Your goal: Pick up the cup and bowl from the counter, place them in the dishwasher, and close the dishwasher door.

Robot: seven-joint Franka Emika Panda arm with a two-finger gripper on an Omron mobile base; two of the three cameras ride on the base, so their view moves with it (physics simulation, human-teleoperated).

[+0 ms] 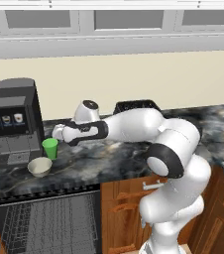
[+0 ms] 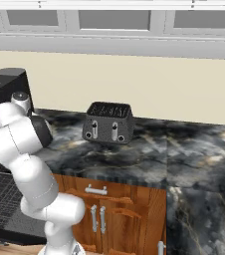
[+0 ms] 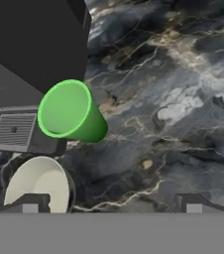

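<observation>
Jaws spread wide, empty, poised above the surface (image 1: 114, 158). Cup (image 3: 72, 113) upright beside the coffee machine (image 1: 12, 121), ahead and left of the fingertips (image 3: 30, 203); bowl (image 3: 37, 186) just beside it, nearer.

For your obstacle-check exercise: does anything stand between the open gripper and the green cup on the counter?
Nothing visible does. The gripper hangs open beside the cup, with the cup ahead and left of the fingertips. The bowl sits beside the cup, nearer the counter's front edge, and the coffee machine stands close behind.
</observation>
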